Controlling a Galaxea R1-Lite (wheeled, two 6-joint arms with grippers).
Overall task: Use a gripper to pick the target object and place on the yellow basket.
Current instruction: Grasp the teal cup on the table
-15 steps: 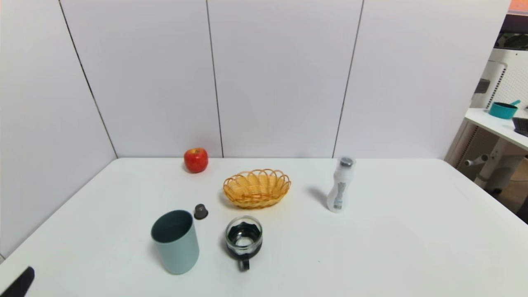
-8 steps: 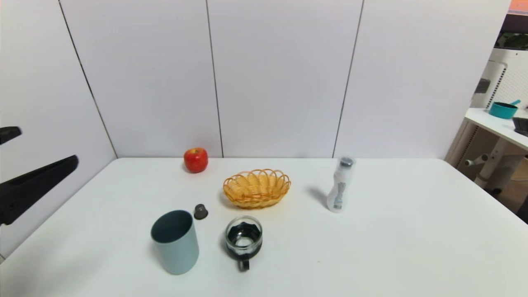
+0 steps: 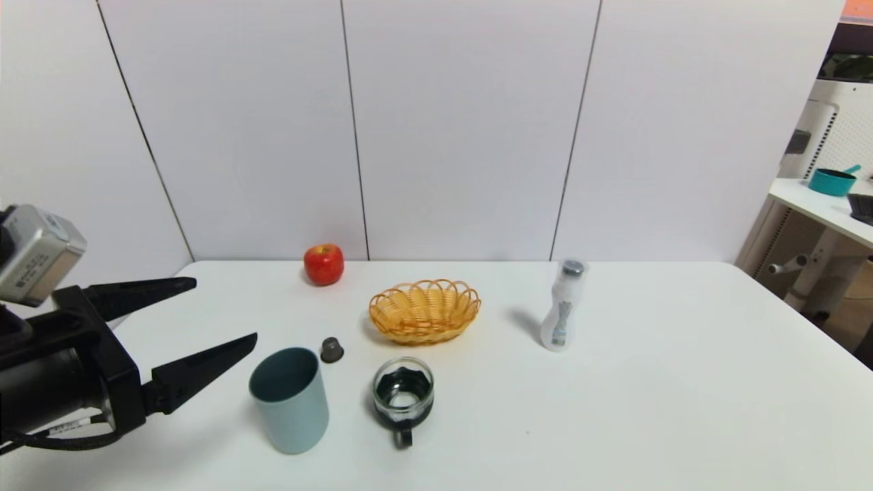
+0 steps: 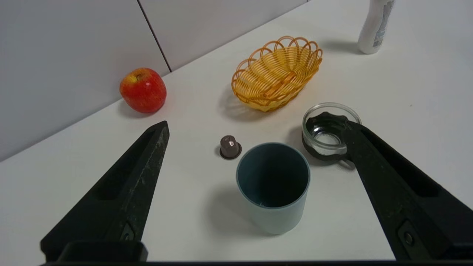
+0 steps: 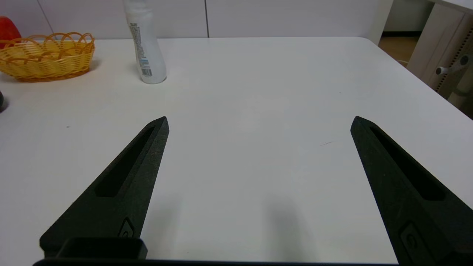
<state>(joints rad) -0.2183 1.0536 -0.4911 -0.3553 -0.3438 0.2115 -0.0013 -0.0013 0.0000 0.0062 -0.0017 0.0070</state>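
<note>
The tall teal-grey cup (image 3: 290, 399) (image 4: 272, 187) stands upright on the white table, left of centre near the front. My left gripper (image 3: 222, 310) (image 4: 255, 125) hangs open just left of the cup, its fingers spread wide and above it, not touching. The yellow woven basket (image 3: 425, 311) (image 4: 276, 72) (image 5: 46, 55) sits behind the cup, toward the table's middle, with nothing in it. My right gripper (image 5: 258, 120) is open over bare table on the right side and does not show in the head view.
A clear glass mug with a black handle (image 3: 403, 397) (image 4: 329, 131) stands right of the cup. A small dark capsule (image 3: 332, 350) (image 4: 230, 146) lies behind the cup. A red apple (image 3: 324, 264) sits by the back wall. A white bottle (image 3: 563, 305) (image 5: 145, 44) stands right of the basket.
My left gripper has come in from the lower left edge, risen and moved right toward the cup, with its fingers open. Nothing on the table has moved.
</note>
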